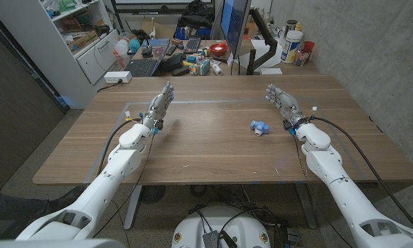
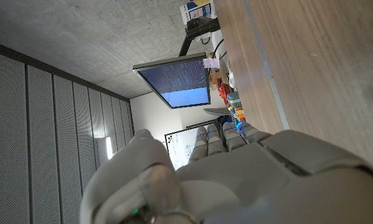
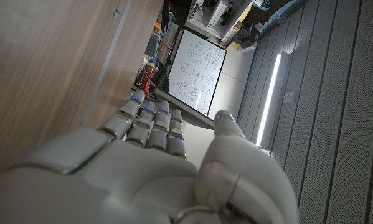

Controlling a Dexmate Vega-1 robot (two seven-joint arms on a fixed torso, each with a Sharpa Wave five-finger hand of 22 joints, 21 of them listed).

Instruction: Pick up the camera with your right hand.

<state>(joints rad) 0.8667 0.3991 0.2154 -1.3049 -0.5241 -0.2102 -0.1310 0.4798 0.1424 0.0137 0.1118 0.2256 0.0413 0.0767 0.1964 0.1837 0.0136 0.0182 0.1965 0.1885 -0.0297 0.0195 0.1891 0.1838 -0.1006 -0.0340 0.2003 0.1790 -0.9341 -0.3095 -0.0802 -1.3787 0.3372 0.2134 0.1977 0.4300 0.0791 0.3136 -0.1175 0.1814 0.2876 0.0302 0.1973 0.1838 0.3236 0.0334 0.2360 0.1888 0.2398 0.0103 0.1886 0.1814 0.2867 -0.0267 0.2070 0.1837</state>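
A small blue and white camera (image 1: 260,127) lies on the wooden table (image 1: 213,148), right of the middle. My right hand (image 1: 282,102) hovers on edge well above the table, to the right of the camera and a little farther back, fingers straight and apart, holding nothing; its back (image 3: 161,168) shows in the right wrist view. My left hand (image 1: 159,105) hovers the same way above the left part of the table, fingers straight, with nothing in it; the left wrist view shows its back (image 2: 236,174).
Behind the table's far edge a cluttered desk carries a monitor (image 1: 235,24), a keyboard (image 1: 145,67), bottles (image 1: 293,45) and small items. A white power strip (image 1: 117,77) sits at the far left corner. A white shelf (image 1: 89,41) stands at the back left.
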